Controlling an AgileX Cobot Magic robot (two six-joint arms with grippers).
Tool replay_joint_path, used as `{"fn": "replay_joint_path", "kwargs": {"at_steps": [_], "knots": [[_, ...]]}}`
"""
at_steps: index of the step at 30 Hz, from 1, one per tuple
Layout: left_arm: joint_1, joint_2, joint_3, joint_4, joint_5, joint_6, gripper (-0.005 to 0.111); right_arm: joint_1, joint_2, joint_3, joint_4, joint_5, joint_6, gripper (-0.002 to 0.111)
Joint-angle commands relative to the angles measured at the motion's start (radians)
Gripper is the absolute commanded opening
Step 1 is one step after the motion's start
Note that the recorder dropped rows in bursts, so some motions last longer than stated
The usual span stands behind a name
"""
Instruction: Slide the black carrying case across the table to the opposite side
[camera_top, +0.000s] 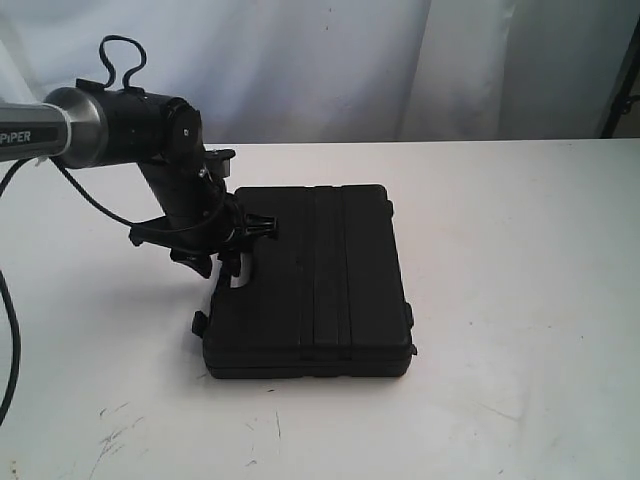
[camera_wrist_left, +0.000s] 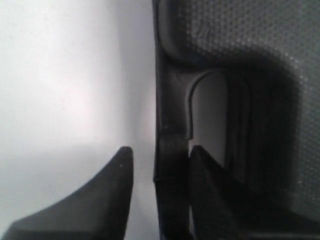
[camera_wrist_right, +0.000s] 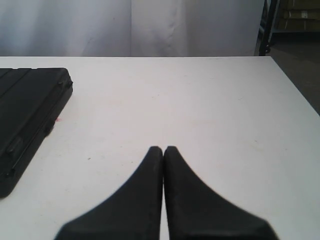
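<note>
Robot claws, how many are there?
2. The left gripper sits at the black carrying case's handle edge, fingers apart, one either side of it. The right gripper shows only in its wrist view, shut, over the table beside the case.

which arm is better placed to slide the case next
Left. The left gripper straddles the handle edge of the black case, jaws open; the right gripper is shut over the table, apart from the case.

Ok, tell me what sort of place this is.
Probably a robot test lab: a scuffed white table, a white cloth backdrop, and a cabled robot arm at a black carrying case.
</note>
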Motion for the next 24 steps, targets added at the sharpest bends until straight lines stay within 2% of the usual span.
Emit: {"fn": "replay_joint_path", "kwargs": {"at_steps": [1, 3, 11, 24], "knots": [[-0.005, -0.001, -0.006, -0.008, -0.002, -0.011, 0.009, -0.007, -0.005, 0.004, 0.002, 0.000, -0.009, 0.000], [-0.005, -0.001, -0.006, -0.004, -0.001, 0.001, 0.000, -0.007, -0.005, 0.004, 0.002, 0.000, -0.009, 0.000], [0.000, -0.001, -0.006, 0.077, 0.058, -0.015, 0.000, -0.007, -0.005, 0.004, 0.002, 0.000, -0.009, 0.000], [0.077, -0.001, -0.006, 0.154, 0.153, -0.011, 0.000, -0.007, -0.005, 0.004, 0.002, 0.000, -0.009, 0.000]]}}
